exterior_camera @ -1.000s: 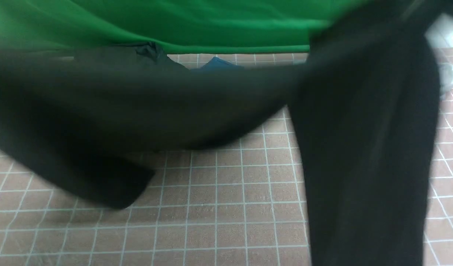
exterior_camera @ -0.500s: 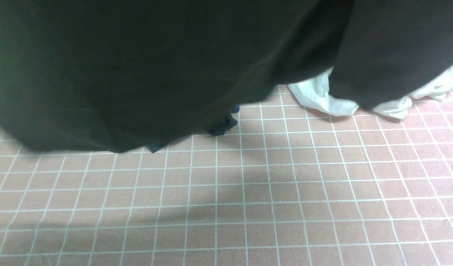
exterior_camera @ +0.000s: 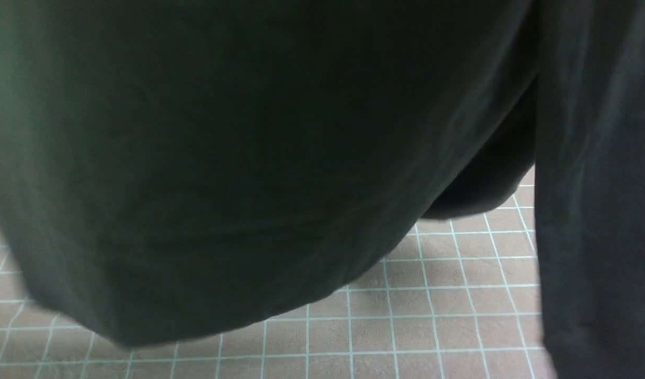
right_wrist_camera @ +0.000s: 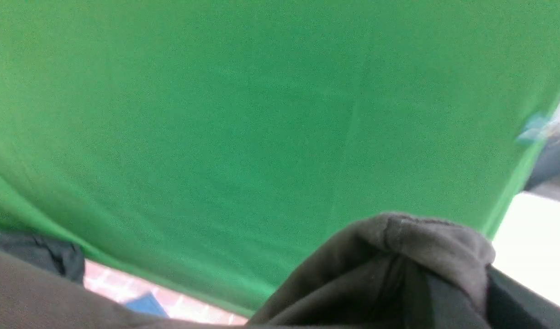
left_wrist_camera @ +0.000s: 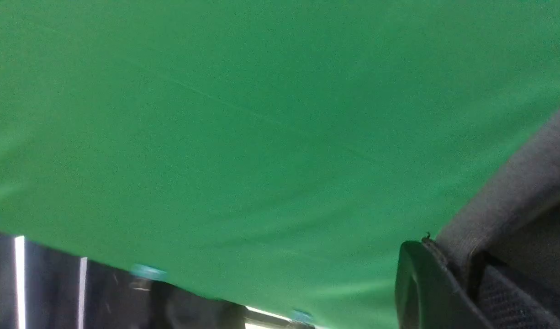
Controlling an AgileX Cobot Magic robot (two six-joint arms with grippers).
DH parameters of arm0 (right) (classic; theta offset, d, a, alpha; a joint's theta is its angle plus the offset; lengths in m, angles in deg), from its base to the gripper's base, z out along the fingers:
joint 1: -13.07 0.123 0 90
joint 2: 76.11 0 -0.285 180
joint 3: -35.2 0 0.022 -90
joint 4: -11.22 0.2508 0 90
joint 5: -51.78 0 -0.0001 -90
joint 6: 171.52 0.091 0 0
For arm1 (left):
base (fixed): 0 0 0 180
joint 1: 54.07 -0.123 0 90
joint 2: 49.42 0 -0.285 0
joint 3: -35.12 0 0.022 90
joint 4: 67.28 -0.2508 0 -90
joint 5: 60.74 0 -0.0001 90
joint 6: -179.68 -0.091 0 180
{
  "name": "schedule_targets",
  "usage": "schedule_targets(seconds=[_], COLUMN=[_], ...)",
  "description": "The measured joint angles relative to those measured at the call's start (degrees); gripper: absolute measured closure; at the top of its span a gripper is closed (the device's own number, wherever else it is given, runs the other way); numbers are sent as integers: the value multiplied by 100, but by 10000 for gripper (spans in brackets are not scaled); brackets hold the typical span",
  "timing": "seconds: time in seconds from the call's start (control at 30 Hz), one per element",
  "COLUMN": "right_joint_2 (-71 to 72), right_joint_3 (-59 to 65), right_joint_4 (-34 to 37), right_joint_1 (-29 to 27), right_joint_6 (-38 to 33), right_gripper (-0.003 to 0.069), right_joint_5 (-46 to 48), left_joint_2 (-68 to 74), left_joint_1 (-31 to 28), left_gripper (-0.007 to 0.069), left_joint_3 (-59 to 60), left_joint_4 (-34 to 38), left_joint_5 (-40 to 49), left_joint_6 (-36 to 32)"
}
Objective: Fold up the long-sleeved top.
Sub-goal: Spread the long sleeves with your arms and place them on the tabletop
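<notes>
Left hand (left_wrist_camera: 462,274), right hand (right_wrist_camera: 449,288) pinch draping long-sleeved top (exterior_camera: 222,158).

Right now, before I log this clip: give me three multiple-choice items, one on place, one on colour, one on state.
1. Where is the long-sleeved top? A lying spread flat; B hanging up before the front camera; C folded in a pile.
2. What colour is the backdrop? A green; B blue; C white.
3. How do both jaws stand? A wide open; B shut on the top; C shut on nothing.
Answers: 1 B, its hem hangs over the gridded table; 2 A, both wrist views show green; 3 B, fabric is pinched in each.
</notes>
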Motion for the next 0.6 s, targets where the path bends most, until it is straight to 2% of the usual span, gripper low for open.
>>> schedule_targets(seconds=[0.07, 0.17, 0.33, 0.47, 0.53, 0.6], right_joint_2=[-419, -743, -693, -443, -336, -235], right_joint_3=[7, -118, -1285, -2116, -2291, -2285], right_joint_4=[-5, 1, 44, 63, 42, -46], right_joint_1=[-19, -88, -152, -152, -152, -152], right_joint_6=[-40, -70, -71, -133, -146, -148], right_gripper=[604, 604, 604, 604, 604, 604], right_joint_5=[-570, -1621, -2768, -2907, -2801, -2286], left_joint_2=[372, 739, 628, 92, -170, -502], left_joint_1=[-245, -893, -1366, -1360, -1308, -1219], left_gripper=[589, 589, 589, 589, 589, 589], left_joint_3=[12, 12, -176, -364, -353, -157], left_joint_4=[24, 79, -30, 76, 178, 244], left_joint_5=[-528, -2024, -3619, -4263, -4230, -3934], left_joint_6=[208, 468, 468, 353, 299, 84])
